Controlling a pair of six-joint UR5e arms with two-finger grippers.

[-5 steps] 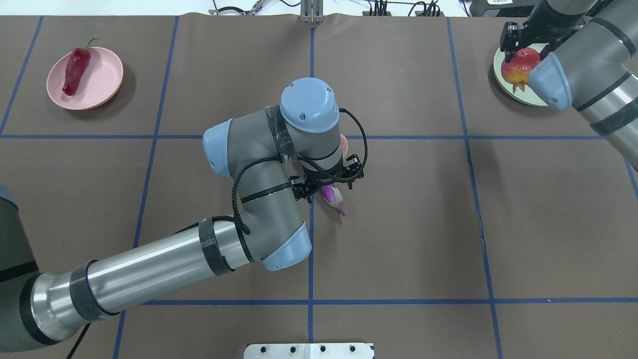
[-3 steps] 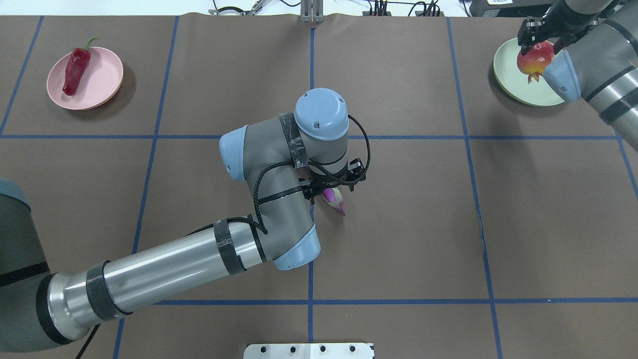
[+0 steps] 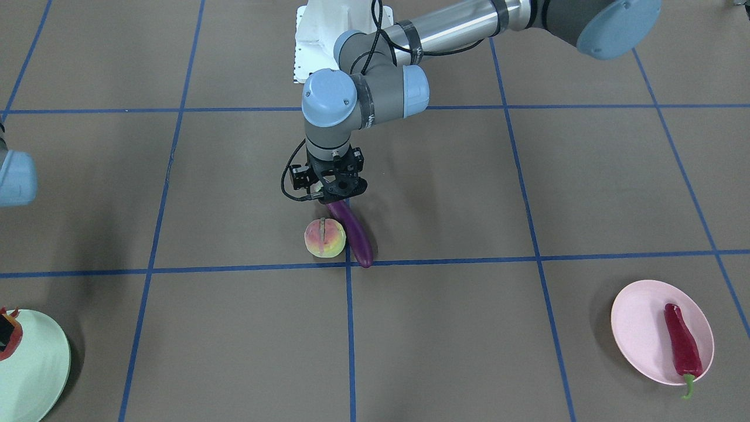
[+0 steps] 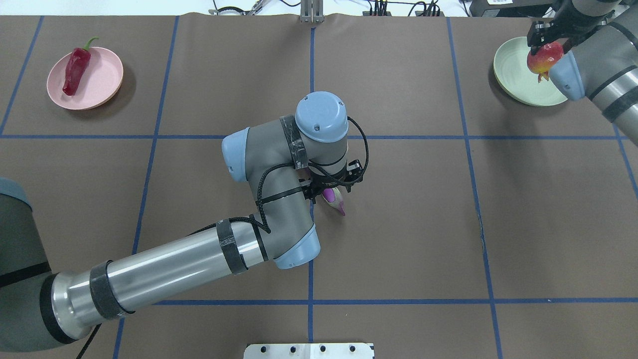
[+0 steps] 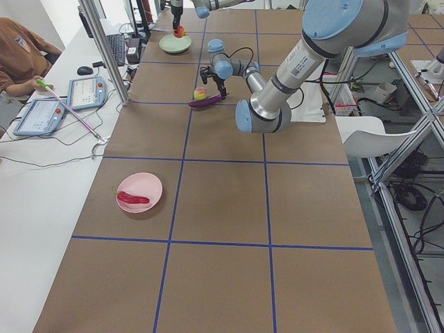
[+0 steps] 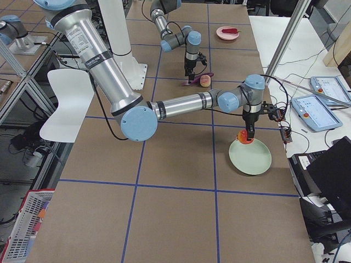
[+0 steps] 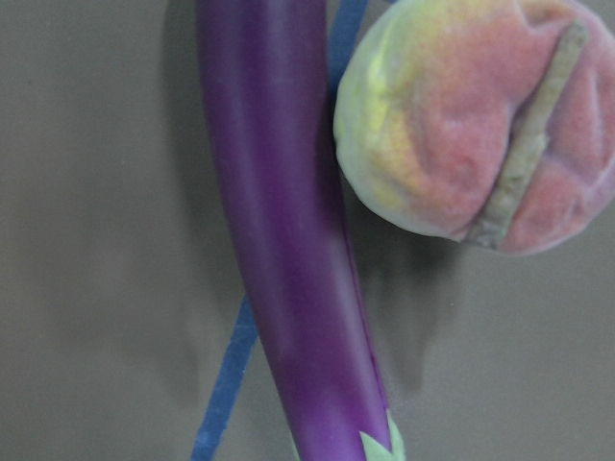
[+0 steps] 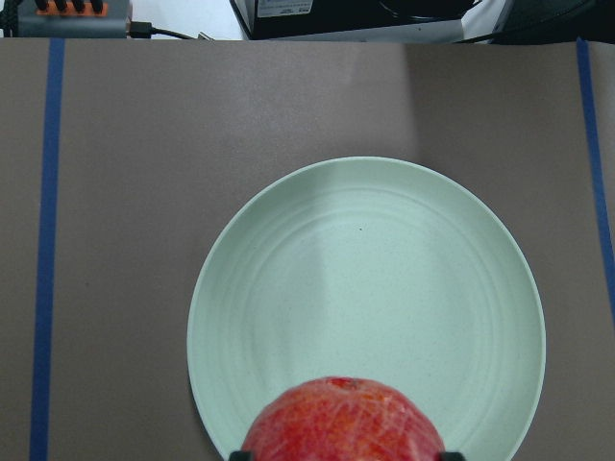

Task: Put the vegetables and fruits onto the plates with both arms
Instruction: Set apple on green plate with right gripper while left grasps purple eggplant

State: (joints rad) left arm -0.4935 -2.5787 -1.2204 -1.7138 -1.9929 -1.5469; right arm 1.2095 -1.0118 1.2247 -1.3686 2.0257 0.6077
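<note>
A purple eggplant (image 3: 355, 235) lies on the table's middle, touching a peach (image 3: 324, 238); both fill the left wrist view, eggplant (image 7: 288, 250) and peach (image 7: 480, 125). My left gripper (image 3: 338, 196) is low over the eggplant's green-capped end (image 4: 335, 198); its jaws look open and no fingers show in its wrist view. My right gripper (image 4: 546, 44) is shut on the red-orange fruit (image 4: 542, 56) and holds it above the mint plate (image 4: 513, 70), seen from the right wrist with fruit (image 8: 341, 418) and plate (image 8: 365, 288). The chili (image 4: 76, 70) lies on the pink plate (image 4: 104, 75).
The left arm's elbow and forearm (image 4: 164, 269) stretch across the table's near left. A white base plate (image 4: 309, 350) sits at the near edge. An operator with tablets (image 5: 41, 111) sits beyond the table's far side.
My left arm lowered over the eggplant, which has not moved. My right gripper carried the red-orange fruit to the right over the mint plate and looks lower.
</note>
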